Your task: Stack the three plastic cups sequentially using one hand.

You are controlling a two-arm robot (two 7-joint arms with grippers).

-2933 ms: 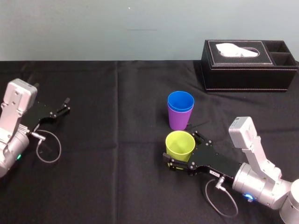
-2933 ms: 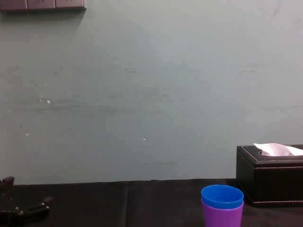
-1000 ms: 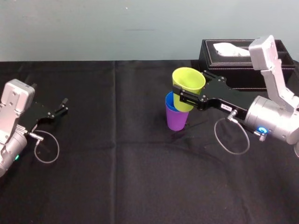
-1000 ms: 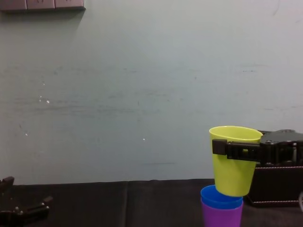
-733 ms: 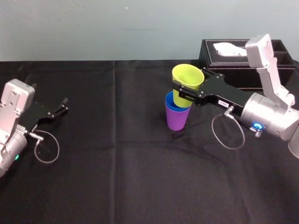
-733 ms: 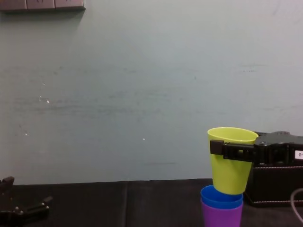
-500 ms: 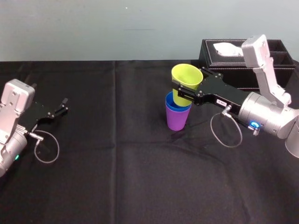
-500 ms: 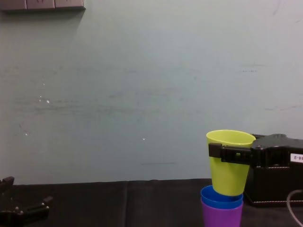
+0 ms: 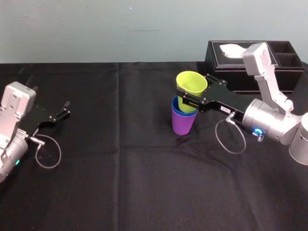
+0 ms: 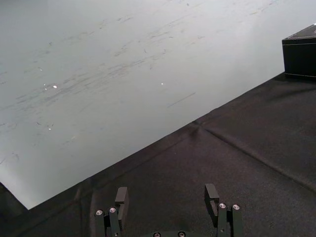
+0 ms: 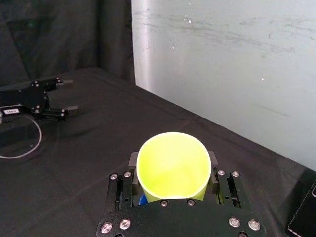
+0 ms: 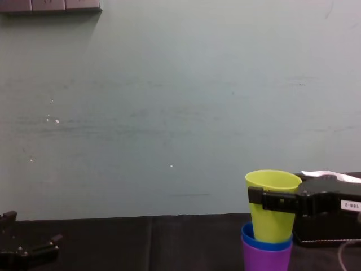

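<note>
The purple cup (image 9: 183, 123) stands on the black cloth with the blue cup (image 9: 177, 107) nested in it. My right gripper (image 9: 189, 100) is shut on the yellow-green cup (image 9: 191, 87), one finger on each side of its wall. That cup leans slightly, its lower part inside the blue cup. From the chest, the yellow-green cup (image 12: 272, 209) sits partly down in the blue cup (image 12: 265, 243) above the purple cup (image 12: 266, 259). In the right wrist view, the yellow-green cup (image 11: 173, 165) fills the jaws and a sliver of blue cup (image 11: 141, 199) shows below. My left gripper (image 9: 64, 109) rests open at the far left.
A black tissue box (image 9: 255, 65) stands behind the stack at the back right, close to my right arm. A loose cable loops under each wrist. Black cloth (image 9: 120, 168) covers the table, with free room in the middle and at the front.
My right gripper has come down and slightly left, sinking the yellow-green cup from just above the blue cup's rim into it. The left arm has not moved.
</note>
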